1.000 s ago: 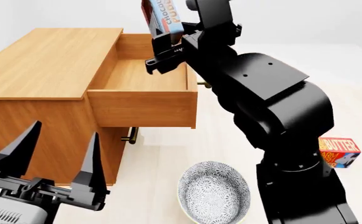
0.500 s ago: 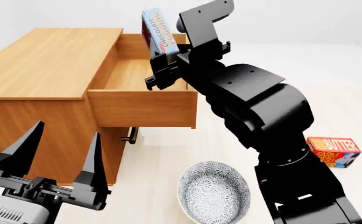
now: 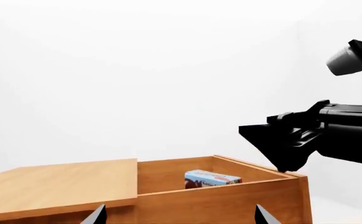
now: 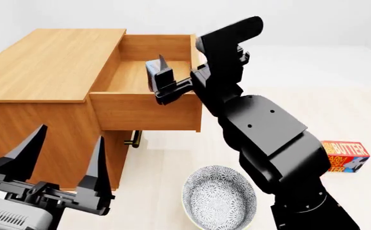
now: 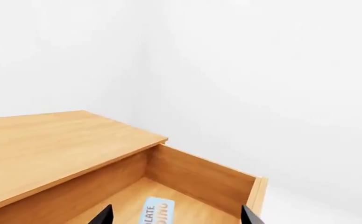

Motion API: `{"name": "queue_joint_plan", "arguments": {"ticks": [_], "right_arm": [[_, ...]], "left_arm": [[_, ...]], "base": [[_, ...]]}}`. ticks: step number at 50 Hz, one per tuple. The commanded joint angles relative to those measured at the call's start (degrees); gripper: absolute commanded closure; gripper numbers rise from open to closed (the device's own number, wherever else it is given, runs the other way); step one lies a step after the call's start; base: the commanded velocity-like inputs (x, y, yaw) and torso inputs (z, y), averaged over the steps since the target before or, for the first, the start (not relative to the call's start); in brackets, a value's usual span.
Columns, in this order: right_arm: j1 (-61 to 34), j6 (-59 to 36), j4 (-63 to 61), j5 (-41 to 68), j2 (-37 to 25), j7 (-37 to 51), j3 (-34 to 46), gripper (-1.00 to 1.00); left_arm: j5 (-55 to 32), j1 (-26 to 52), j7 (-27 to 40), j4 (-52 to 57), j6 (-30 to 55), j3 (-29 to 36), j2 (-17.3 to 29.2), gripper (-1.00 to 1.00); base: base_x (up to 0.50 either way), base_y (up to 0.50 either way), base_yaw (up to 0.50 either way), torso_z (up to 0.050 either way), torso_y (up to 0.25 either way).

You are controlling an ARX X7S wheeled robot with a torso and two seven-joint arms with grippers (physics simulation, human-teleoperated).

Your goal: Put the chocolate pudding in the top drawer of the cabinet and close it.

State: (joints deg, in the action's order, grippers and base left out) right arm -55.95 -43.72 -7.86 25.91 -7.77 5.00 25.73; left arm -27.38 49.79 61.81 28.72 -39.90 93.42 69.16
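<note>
While the pudding (image 3: 211, 178) stands on its narrow edge on the floor of the open top drawer (image 4: 145, 111), near its back wall, the right end effector (image 4: 162, 79) hangs just above the drawer with its fingers spread and nothing between them. Around the drawer stands the cabinet (image 4: 45, 62), with a brass handle (image 4: 133, 139) of the lower drawer showing beneath. Nearer than the cabinet, the left end effector (image 4: 61, 160) is spread and empty. A patterned bowl (image 4: 219, 196) sits beside the cabinet, and a butter box (image 4: 345, 155) lies farther off.
</note>
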Motion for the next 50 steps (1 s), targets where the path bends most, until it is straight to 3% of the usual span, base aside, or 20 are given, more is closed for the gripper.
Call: {"name": "queue_joint_plan", "arguments": {"ticks": [1, 10, 50], "right_arm": [[9.5, 8.8, -10.5, -1.2, -3.6, 1.6, -0.7, -1.00], [16.2, 17.0, -13.9, -3.0, -6.1, 1.2, -1.2, -1.00], [17.5, 29.9, -11.2, -12.6, -5.8, 5.4, 0.3, -1.00]], "left_arm": [[-0.2, -0.2, -0.3, -0.3, 0.1, -0.2, -0.3, -1.00], [-0.3, -0.3, -0.4, -0.3, 0.7, -0.3, -0.7, -1.00], [-0.4, 0.0, -1.1, 1.0, 3.9, -0.9, -1.9, -1.00]], "base": [[0.00, 0.00, 0.00, 0.000, 0.000], [0.00, 0.00, 0.00, 0.000, 0.000], [0.00, 0.00, 0.00, 0.000, 0.000]]}}
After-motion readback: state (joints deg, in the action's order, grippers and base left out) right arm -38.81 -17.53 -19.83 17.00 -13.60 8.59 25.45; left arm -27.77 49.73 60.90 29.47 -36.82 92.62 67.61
